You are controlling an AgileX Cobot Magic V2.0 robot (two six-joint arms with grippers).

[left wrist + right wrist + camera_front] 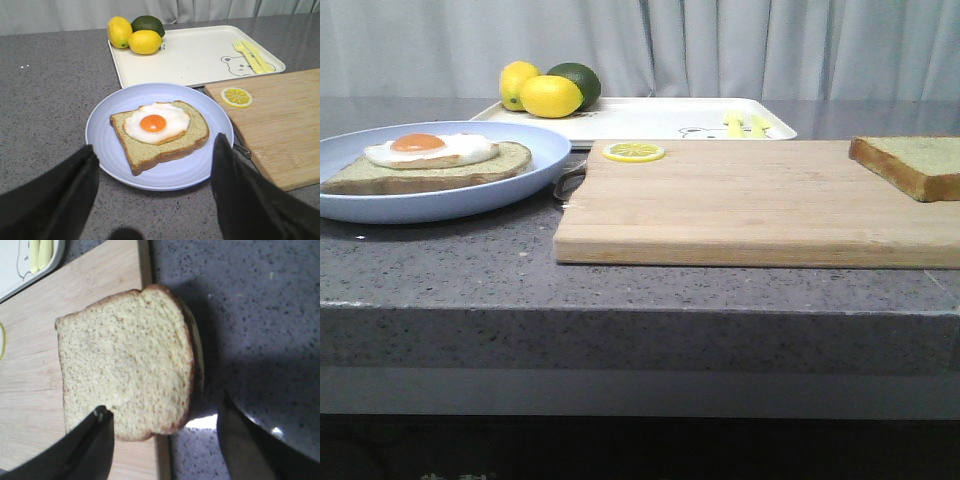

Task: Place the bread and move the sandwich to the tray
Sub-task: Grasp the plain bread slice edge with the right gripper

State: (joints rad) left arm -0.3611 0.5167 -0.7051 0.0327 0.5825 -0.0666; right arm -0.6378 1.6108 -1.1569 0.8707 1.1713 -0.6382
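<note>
The bread [910, 160] lies at the right end of the wooden cutting board [750, 200], and its crust overhangs the board's edge in the right wrist view [125, 365]. My right gripper [162, 407] is open just above the bread, one finger over the slice and the other past its crust. A flatter slice [165, 145] bearing a fried egg [155, 122] lies on the round pale blue plate [105, 135], with no top slice. My left gripper [154, 142] is open above the plate's near side. The white tray [660, 118] stands behind. Neither gripper shows in the front view.
Two lemons [132, 37] and a dark green lime [148, 23] sit on the tray's [195, 55] far left corner, and a yellow fork and knife [255, 55] on its right. A lemon slice [633, 152] lies on the board. The counter's front edge is near.
</note>
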